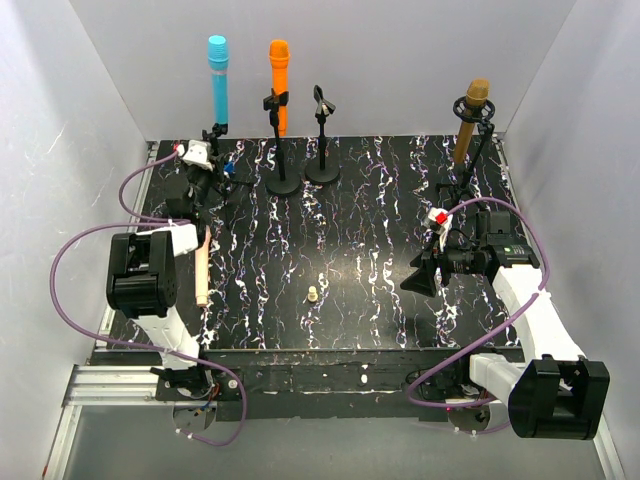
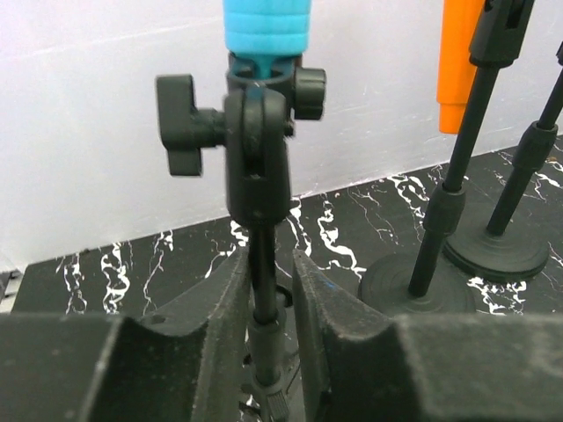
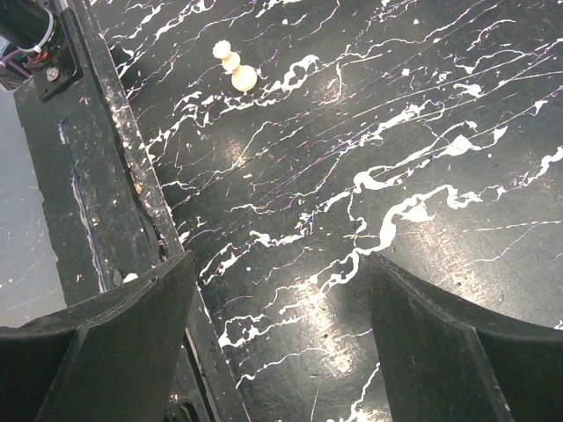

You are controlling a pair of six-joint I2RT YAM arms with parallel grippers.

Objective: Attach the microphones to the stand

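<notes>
**Clearing the blue stand**

Our left pincer (image 2: 268, 290) is slightly parted astride the stand pole (image 2: 262, 255) under the light blue microphone (image 2: 266, 26), at the back-left corner of the bench (image 1: 380, 220). We should back out straight, without nudging it. Our right pincer (image 3: 281, 264) gapes empty; the pink microphone (image 1: 201, 265) lies by the left edge.

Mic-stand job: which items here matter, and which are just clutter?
Job:
light blue microphone, mounted
orange microphone, mounted
golden-brown microphone, mounted
pale pink microphone, lying flat
empty stand

Lying about:
beige peg
</notes>
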